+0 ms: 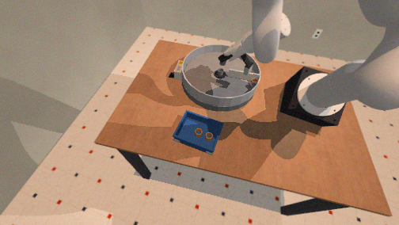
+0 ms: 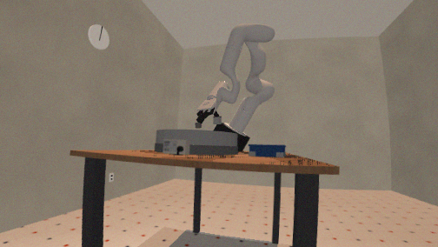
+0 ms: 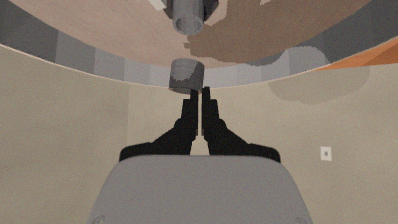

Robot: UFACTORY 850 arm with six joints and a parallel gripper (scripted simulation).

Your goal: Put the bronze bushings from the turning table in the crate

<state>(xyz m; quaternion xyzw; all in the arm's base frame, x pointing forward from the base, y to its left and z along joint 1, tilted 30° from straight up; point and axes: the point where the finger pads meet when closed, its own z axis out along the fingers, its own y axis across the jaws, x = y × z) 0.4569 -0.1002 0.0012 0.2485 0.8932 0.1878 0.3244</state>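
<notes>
Top: two bronze bushings stand bores up in the blue crate [image 1: 180, 127] [image 2: 267, 150], at 7 o'clock from the turning table [image 1: 219, 102] [image 2: 197, 136]; presumably sorted. A third bronze bushing [image 1: 254, 80] sits near the turning table's 4 o'clock wall; bore direction unclear.

Exterior: gripper [image 1: 224, 60] [image 2: 199, 119] [image 3: 200, 97] carries a grey bushing, apparently steel [image 1: 222, 62] [image 2: 198, 125] [image 3: 186, 75], above the rim.

Wrist: jaws nearly closed, probably pinching its wall; long axis roughly 12-to-6 o'clock. Judgement: it belongs back on the table.
</notes>
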